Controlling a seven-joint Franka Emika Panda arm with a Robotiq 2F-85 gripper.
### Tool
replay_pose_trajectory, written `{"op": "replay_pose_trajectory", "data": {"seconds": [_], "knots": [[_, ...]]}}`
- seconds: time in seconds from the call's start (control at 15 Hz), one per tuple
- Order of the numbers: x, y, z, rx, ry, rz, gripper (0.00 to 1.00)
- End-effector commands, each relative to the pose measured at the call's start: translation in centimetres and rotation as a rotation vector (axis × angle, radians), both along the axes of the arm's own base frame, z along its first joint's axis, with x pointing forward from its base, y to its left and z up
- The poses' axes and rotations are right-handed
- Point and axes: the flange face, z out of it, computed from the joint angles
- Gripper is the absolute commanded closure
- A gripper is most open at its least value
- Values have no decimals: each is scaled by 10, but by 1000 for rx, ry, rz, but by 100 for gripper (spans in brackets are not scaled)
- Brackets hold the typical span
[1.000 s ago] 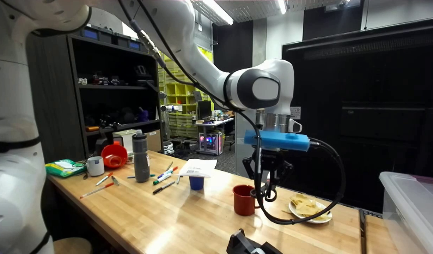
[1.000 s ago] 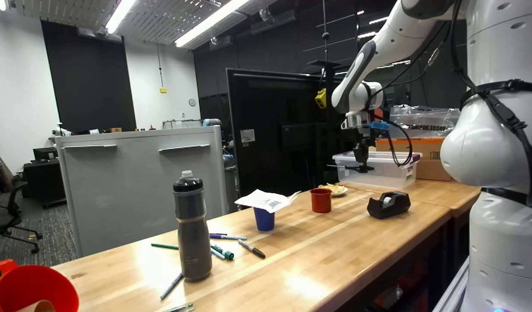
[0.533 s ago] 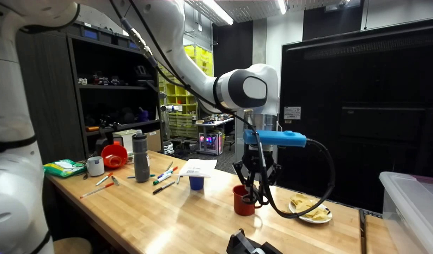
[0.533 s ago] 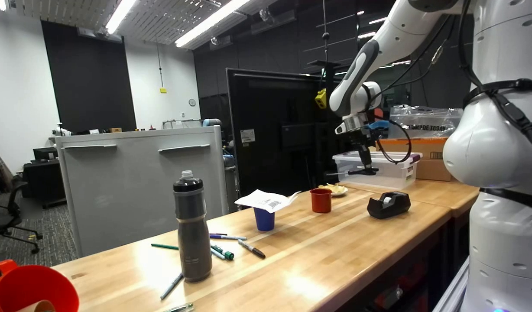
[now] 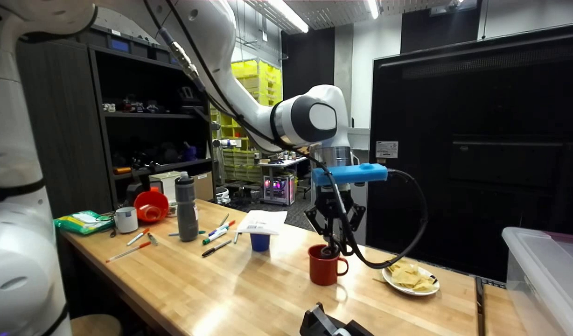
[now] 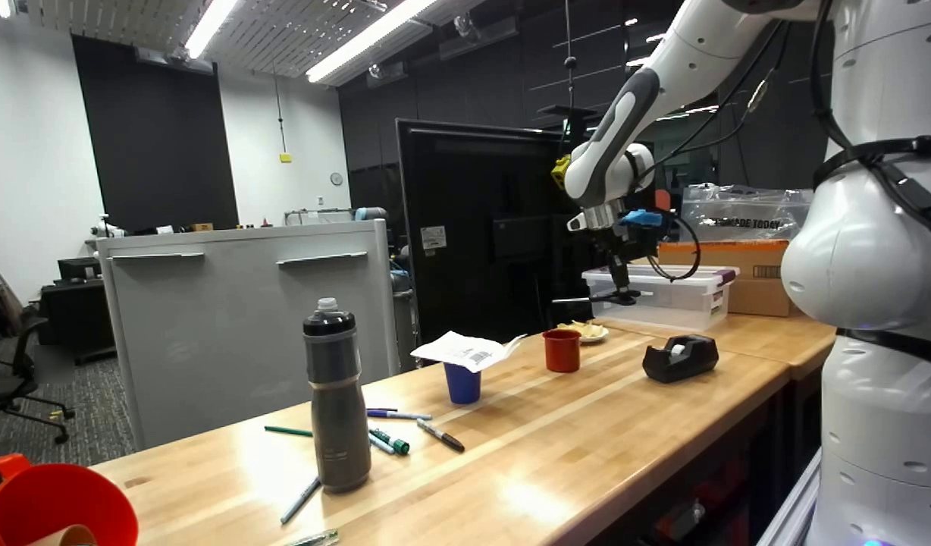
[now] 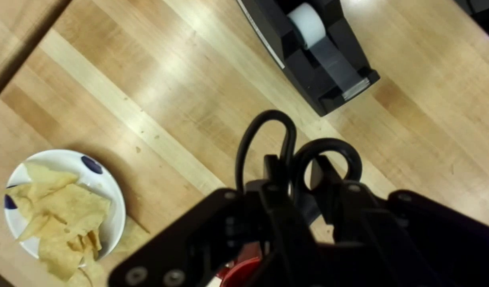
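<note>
Black scissors (image 7: 300, 157) in mid-air above a red mug (image 5: 323, 271), with a visible gap between the two in an exterior view. Held in the gripper (image 7: 297, 171), with fingers drawn nearly together in a narrow pinch at the roots of the handle loops (image 7: 271, 114). Long axis roughly level: loops on the side of the tape dispenser (image 7: 302, 69), blade (image 6: 572, 301) directed away from the robot's base (image 6: 871, 425) and obliquely toward the long edge of the table (image 5: 258, 294) opposite the robot. Key relation: mug lower than the scissors and on the blade side, judged to be under or just beside the blade; exact depth not resolvable, blade largely hidden in the wrist view. Mug upright, nearer the opposite long edge than the robot-side one, handle turned toward a white plate (image 7: 118, 215) of chips (image 7: 69, 203). Plate close to that opposite edge, between the mug and a dark seam (image 5: 479, 298). Tape dispenser nearer the robot-side edge than the mug. Arm (image 6: 693, 53) extended over the table, forearm sloping downward, wrist folded; gripper slightly off vertical, fingertips leaning toward the base in an exterior view.
</note>
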Motion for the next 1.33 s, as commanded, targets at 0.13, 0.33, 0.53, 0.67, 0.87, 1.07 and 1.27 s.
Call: {"op": "replay_pose_trajectory", "data": {"seconds": [0.13,0.33,0.53,0.67,0.87,1.07,1.27], "knots": [[6,28,1,-92,-52,1,94],[7,40,-10,-123,-32,29,94],[7,52,-22,-152,-13,59,94],[7,59,-28,-171,-3,74,94],[7,69,-31,-193,3,90,94],[8,75,-32,-206,5,98,94],[10,77,-32,-202,8,98,94]]}}
